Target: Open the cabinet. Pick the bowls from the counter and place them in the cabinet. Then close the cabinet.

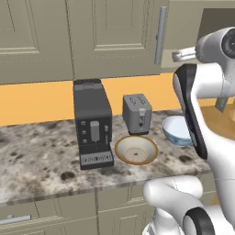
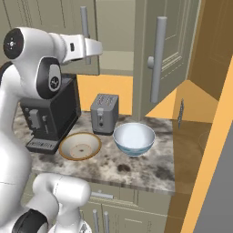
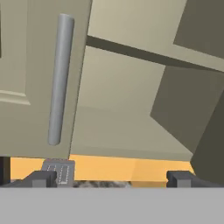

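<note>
The cabinet [image 2: 116, 32] has its right door [image 2: 166, 54] swung out and its left door [image 3: 39, 65] shut, long silver handle [image 3: 59, 78] upright. My gripper [image 3: 113, 179] is open and holds nothing, raised in front of the open cabinet [image 3: 131, 100] above the counter [image 1: 36, 156]. The hand [image 2: 93, 45] hangs beside the left door's handle. Down on the counter [image 2: 136, 168], the tan bowl [image 1: 136, 149] [image 2: 80, 145] sits in front of the toaster. The white and pale-blue bowl [image 1: 176, 130] [image 2: 134, 138] stands to its right.
A black coffee machine [image 1: 93, 124] [image 2: 50, 118] stands left of a grey toaster [image 1: 137, 113] [image 2: 104, 113]. The open door juts out over the counter's right end. Drawers [image 1: 18, 219] run below the counter's front edge.
</note>
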Controlling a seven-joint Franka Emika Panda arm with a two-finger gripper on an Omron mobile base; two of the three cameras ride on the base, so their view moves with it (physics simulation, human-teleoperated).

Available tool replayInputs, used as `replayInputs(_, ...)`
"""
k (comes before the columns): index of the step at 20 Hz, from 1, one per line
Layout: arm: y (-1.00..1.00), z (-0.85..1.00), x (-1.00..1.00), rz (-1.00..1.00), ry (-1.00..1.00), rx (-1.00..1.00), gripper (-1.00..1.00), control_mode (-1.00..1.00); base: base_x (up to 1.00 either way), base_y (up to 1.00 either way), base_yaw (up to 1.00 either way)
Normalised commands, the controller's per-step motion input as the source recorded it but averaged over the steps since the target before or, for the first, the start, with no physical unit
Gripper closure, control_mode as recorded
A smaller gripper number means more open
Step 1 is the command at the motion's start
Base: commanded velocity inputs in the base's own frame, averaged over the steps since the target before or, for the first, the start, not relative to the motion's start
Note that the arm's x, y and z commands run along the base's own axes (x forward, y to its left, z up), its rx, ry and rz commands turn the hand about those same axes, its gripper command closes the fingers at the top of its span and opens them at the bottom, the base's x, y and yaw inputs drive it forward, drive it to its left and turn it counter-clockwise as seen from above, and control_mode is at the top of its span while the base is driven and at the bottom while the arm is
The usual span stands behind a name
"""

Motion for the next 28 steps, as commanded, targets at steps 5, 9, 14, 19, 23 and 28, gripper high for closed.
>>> replayInputs(5,0.27,0.02,0.0,0.06,0.08,0.04,-1.0,-1.0,0.0,0.0,0.0)
replayInputs(9,0.28,0.0,0.0,0.06,0.06,0.02,-1.0,-1.0,0.0,0.0,0.0)
replayInputs(14,0.25,0.0,0.07,0.06,0.05,0.05,-1.0,-1.0,0.0,0.0,0.0)
replayInputs(19,0.21,0.0,0.39,0.04,-0.01,0.05,-1.0,-1.0,0.0,0.0,0.0)
replayInputs(23,0.16,0.0,0.47,0.02,-0.03,0.07,-1.0,-1.0,0.0,0.0,0.0)
replayInputs(28,0.01,0.0,0.48,0.02,0.0,0.07,-1.0,-1.0,0.0,0.0,0.0)
